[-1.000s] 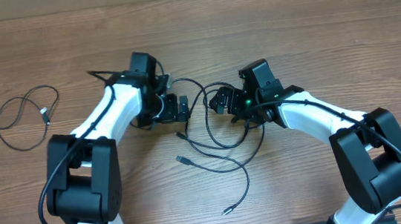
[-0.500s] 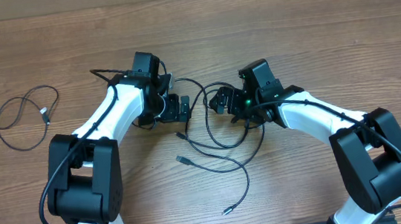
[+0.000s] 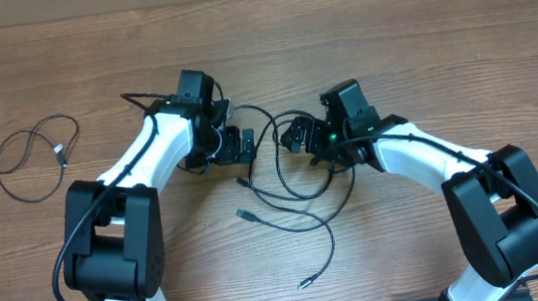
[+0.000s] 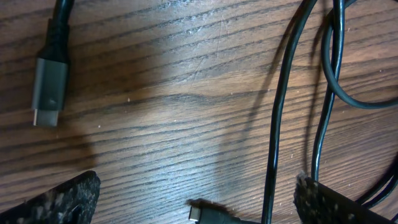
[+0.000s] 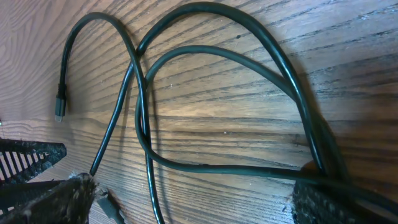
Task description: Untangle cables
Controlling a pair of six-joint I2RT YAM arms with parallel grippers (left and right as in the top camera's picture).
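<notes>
The tangled black cables (image 3: 299,198) lie looped at the table's middle, with plug ends (image 3: 247,215) trailing toward the front. My left gripper (image 3: 247,145) stands open at the tangle's left edge. In the left wrist view its gripper (image 4: 199,210) is low over the wood, with a small plug (image 4: 208,214) and one strand (image 4: 278,137) between the fingers (image 4: 62,199), unpinched. A grey plug (image 4: 47,90) lies ahead. My right gripper (image 3: 287,137) is open at the tangle's top. In its wrist view the gripper (image 5: 199,202) straddles crossing loops (image 5: 249,171).
A separate thin black cable (image 3: 59,150) lies loosely coiled at the far left of the wooden table (image 3: 458,40). Both white arms reach in from the front edge, and their own thicker black wires run along them.
The left arm shifted slightly to the right between one second ago and half a second ago. Since then nothing has visibly moved.
</notes>
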